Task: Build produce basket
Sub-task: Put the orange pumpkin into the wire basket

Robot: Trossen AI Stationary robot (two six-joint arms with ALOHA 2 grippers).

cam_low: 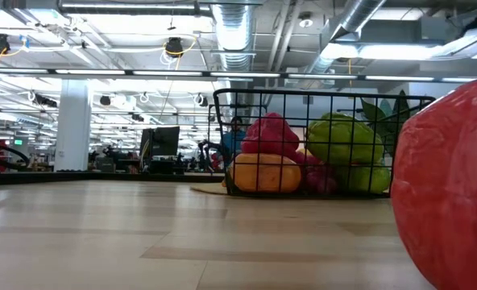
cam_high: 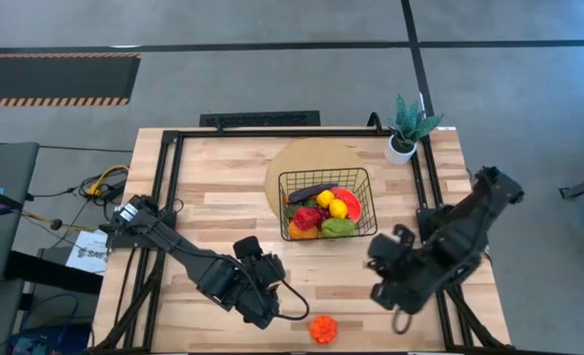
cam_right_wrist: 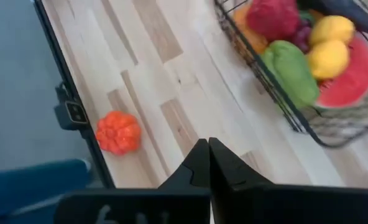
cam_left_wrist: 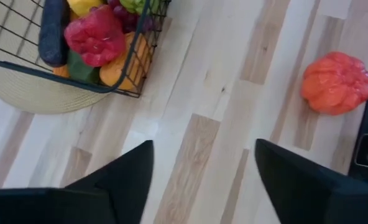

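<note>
The left gripper (cam_high: 294,314) is hanging high near the table's front edge with its fingers spread wide and empty, apparently lining up on the last loose piece of produce, a lumpy orange pepper (cam_high: 323,328) lying just beside it. The right gripper (cam_right_wrist: 207,163) is moving, pinched shut on nothing, off to the basket's right. The basket (cam_high: 363,187) is sitting on a round tan mat (cam_high: 307,157), already heaped with a red pepper (cam_high: 308,217), lemons (cam_high: 332,203), eggplant (cam_high: 314,190) and watermelon slice (cam_high: 351,197).

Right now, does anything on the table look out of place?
Yes: one orange pepper lies alone on the bare wood at the table's front edge, between the two arms, well apart from the basket that holds the other produce. Nothing looks spilled or damaged.
</note>
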